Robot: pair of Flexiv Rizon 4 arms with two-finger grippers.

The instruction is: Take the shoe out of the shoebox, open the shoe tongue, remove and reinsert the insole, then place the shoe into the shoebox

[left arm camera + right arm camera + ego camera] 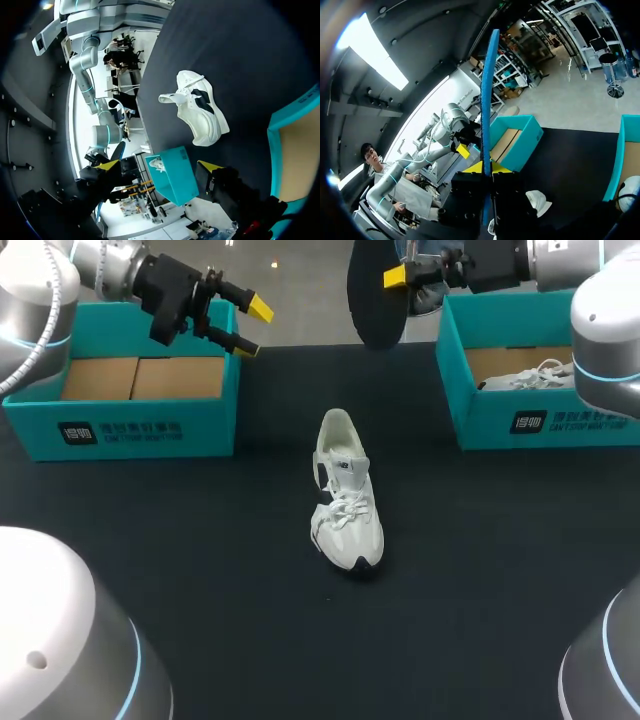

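Right tool clamps the thin, flat oval insole upright over the worktop's far edge. Left tool stands open. White laced shoe sits mid-worktop between teal cardboard left shoebox and right shoebox.

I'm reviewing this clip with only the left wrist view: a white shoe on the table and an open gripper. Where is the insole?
Observer: The right gripper is shut on the insole, holding it raised beyond the shoe.
Operator: Is the left shoebox empty?
Observer: The head view shows only brown cardboard inside the left shoebox.
Operator: How is the insole oriented?
Observer: Upright. The right wrist view sees it edge-on, as a thin blue strip.
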